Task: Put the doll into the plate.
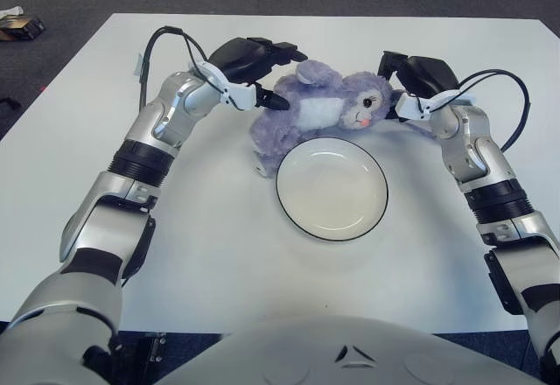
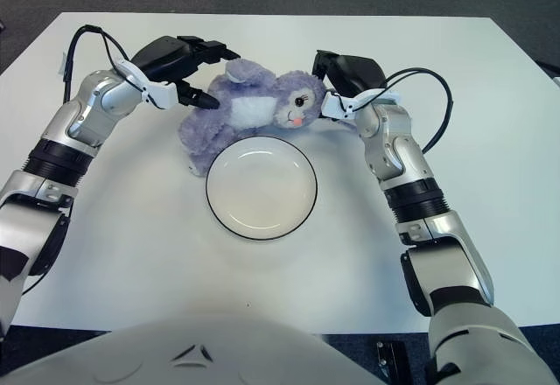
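A purple plush doll (image 1: pixel 317 109) with a white belly lies on its side just behind the white, black-rimmed plate (image 1: pixel 332 219); its legs hang toward the plate's left rim. My left hand (image 1: pixel 267 74) is open beside the doll's body on the left, with fingers near its upper arm and thumb by its side. My right hand (image 1: pixel 395 83) pinches the doll's ear beside its head from the right. The plate holds nothing.
The white table (image 1: pixel 219 254) stretches wide around the plate on all sides. A small dark object (image 1: pixel 17 24) lies on the grey floor beyond the table's far-left corner. Black cables loop off both forearms.
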Available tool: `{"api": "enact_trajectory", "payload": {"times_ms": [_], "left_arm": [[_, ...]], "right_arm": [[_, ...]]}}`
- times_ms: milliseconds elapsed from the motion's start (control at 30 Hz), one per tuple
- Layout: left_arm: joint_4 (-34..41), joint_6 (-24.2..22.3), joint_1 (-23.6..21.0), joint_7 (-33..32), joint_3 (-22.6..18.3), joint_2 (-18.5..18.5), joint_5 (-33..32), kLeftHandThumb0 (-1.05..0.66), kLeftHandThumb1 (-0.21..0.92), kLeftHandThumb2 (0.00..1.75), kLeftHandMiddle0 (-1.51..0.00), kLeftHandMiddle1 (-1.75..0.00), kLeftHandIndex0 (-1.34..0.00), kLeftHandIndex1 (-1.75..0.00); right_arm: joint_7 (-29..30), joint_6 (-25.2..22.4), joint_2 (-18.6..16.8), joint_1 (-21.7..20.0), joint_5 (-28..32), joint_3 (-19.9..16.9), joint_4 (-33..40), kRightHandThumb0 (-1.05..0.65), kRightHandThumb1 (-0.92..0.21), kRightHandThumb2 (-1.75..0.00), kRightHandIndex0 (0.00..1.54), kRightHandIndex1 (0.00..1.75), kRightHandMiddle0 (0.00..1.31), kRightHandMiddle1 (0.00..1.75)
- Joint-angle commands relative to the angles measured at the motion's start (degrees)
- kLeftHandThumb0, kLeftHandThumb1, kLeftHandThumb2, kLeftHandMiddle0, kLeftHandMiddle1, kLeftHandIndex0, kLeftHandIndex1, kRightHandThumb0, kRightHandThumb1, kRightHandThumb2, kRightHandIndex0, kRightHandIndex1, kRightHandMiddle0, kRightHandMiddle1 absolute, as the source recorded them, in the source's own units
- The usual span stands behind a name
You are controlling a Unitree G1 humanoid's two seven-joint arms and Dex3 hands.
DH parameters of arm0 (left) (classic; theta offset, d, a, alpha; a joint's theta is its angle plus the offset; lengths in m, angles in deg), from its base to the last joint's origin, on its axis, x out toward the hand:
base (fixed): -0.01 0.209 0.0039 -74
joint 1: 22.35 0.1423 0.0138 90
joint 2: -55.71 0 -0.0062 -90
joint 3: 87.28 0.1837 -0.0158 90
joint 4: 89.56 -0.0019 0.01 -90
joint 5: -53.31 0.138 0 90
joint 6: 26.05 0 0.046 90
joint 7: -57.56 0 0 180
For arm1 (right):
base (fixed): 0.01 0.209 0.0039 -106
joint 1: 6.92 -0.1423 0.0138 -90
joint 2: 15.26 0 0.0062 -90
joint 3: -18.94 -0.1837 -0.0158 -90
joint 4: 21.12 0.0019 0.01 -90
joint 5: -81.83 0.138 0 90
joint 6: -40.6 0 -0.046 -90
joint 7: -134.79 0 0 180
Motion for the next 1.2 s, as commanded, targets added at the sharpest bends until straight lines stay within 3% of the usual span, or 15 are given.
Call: {"api": "enact_trajectory", "payload": {"times_ms": [0,67,133,167,233,333,500,700,1167], "left_arm": [[0.03,-0.35,0.91,-0.79,0.23,-0.07,0.47,-0.54,0.92,0.19,-0.55,-0.08,-0.45,-0.37],[-0.07,-0.33,0.92,-0.93,0.27,-0.11,0.52,-0.54,0.92,0.19,-0.55,-0.08,-0.46,-0.37],[-0.29,-0.27,0.9,-1.11,0.32,-0.14,0.57,-0.54,0.92,0.2,-0.55,-0.08,-0.46,-0.37],[-0.38,-0.24,0.89,-1.18,0.35,-0.13,0.58,-0.54,0.92,0.2,-0.55,-0.08,-0.46,-0.37],[-0.57,-0.19,0.85,-1.26,0.39,-0.12,0.57,-0.53,0.92,0.2,-0.56,-0.07,-0.46,-0.37],[-0.65,-0.18,0.82,-1.3,0.42,-0.11,0.56,-0.53,0.92,0.21,-0.56,-0.07,-0.46,-0.37],[-1.17,-0.2,0.79,-1.24,0.46,-0.14,0.43,-0.53,0.92,0.21,-0.56,-0.07,-0.47,-0.37],[-2.28,-0.13,0.57,-1.38,0.57,-0.39,0.36,-0.53,0.92,0.21,-0.57,-0.06,-0.47,-0.37],[-4.35,0.75,0.08,-2.16,1.06,-0.76,0.34,-0.54,0.92,0.22,-0.58,-0.05,-0.49,-0.36]], "right_arm": [[0.42,-1.83,-0.51,-1.19,-0.45,-0.53,0.08,-0.35,-0.85,-0.44,0.55,1.59,0.41,1.57],[-0.23,-3.23,-0.63,-1.27,-0.83,-0.45,0.62,-0.36,-0.89,-0.39,0.46,1.45,0.4,1.55],[-1.43,-4.96,-0.75,-1.45,-1.04,-0.39,1.74,-0.48,-0.91,-0.25,0.39,1.02,0.35,1.02],[-2.07,-5.71,-0.82,-1.56,-0.96,-0.4,2.3,-0.5,-0.91,-0.23,0.39,0.91,0.35,0.91],[-3.32,-6.13,-0.84,-1.55,0.45,-0.99,3.6,-0.56,-0.92,-0.14,0.39,0.47,0.37,0.51],[-4.0,-6.52,-0.85,-1.46,0.97,-1.24,4.34,-0.59,-0.92,-0.09,0.41,0.2,0.39,0.29],[-11.39,-7.22,0.4,-1.74,7.35,-4.36,8.52,-0.56,-0.9,-0.03,0.36,0.05,0.4,0.16],[-18.15,-9.71,2.1,-2.32,10.54,-6.02,13.2,-0.56,-0.89,-0.01,0.36,0.01,0.4,0.11],[-17.89,-8.92,4.1,1.89,9.38,-6.62,20.53,-0.62,-0.88,0.0,0.16,0.0,0.3,0.02]]}}
